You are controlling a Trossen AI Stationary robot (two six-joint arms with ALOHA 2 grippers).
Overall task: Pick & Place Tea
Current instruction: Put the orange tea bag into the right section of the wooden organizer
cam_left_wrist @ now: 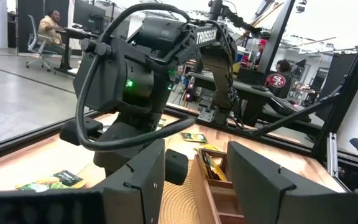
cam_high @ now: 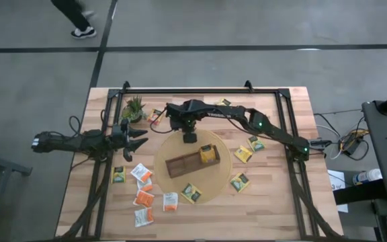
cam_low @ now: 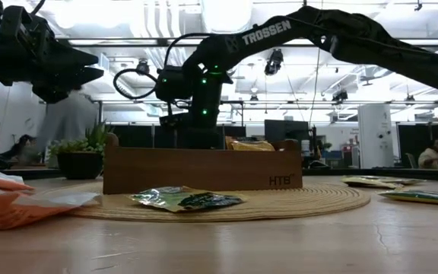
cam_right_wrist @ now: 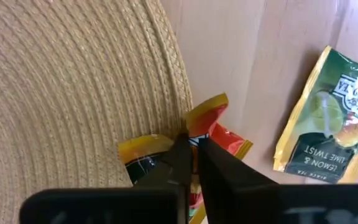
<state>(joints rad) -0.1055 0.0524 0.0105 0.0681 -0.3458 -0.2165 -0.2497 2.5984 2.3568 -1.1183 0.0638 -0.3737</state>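
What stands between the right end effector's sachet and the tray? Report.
Nothing visible. The right end effector is shut on a yellow-red sachet at the woven mat's edge; only bare mat lies before the tray.

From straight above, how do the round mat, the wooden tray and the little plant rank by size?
Largest to smallest, high view:
1. Mat
2. Tray
3. Plant

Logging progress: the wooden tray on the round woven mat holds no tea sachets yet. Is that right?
Not quite. The wooden tray on the round woven mat already holds one yellow tea sachet, in its right-hand compartment. The high view shows it.
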